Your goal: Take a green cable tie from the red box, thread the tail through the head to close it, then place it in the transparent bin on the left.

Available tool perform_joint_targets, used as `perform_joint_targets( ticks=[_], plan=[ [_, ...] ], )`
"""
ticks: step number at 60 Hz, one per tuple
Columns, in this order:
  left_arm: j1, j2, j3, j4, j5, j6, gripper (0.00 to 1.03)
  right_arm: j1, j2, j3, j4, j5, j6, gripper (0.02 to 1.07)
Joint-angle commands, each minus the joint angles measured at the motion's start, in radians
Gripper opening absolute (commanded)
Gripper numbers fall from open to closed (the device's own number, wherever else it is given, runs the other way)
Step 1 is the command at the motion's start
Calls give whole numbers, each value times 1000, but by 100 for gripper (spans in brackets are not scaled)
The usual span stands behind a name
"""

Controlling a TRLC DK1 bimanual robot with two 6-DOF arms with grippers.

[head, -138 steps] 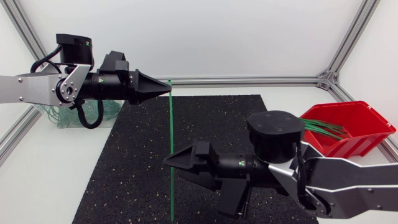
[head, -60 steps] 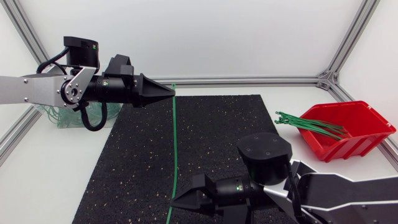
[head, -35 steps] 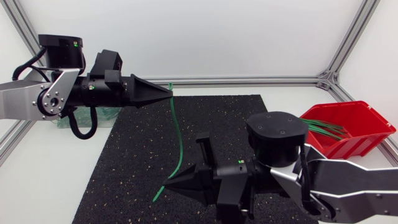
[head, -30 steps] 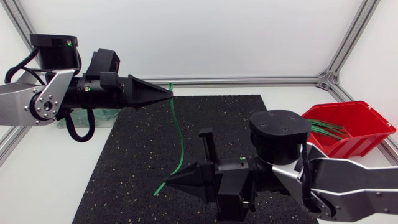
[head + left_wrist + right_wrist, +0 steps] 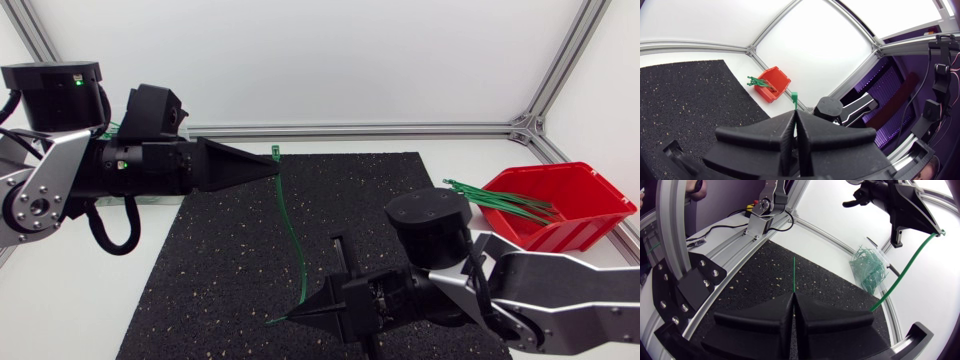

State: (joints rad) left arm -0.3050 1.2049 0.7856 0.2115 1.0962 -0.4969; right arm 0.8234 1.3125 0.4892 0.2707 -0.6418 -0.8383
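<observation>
A black speckled mat [image 5: 230, 260] covers the white table [image 5: 80, 290]. Above it a thin green cable tie [image 5: 290, 225] bows between both claws. The right gripper [image 5: 298, 316], nearest, is pressed together on the tail, with a short end jutting past its tips. Farther off, the left gripper [image 5: 271, 160] pinches the strap just below its small square head. Off to the right, spare ties [image 5: 495, 200] overhang the red box [image 5: 590, 218].
</observation>
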Motion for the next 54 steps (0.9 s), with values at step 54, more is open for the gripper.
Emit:
perform_joint_targets(
  ticks=[54],
  plan=[
    [-378, -443, -217, 66, -392, -201, 4, 39, -292, 391, -726, -257, 1226, 8]
  ],
)
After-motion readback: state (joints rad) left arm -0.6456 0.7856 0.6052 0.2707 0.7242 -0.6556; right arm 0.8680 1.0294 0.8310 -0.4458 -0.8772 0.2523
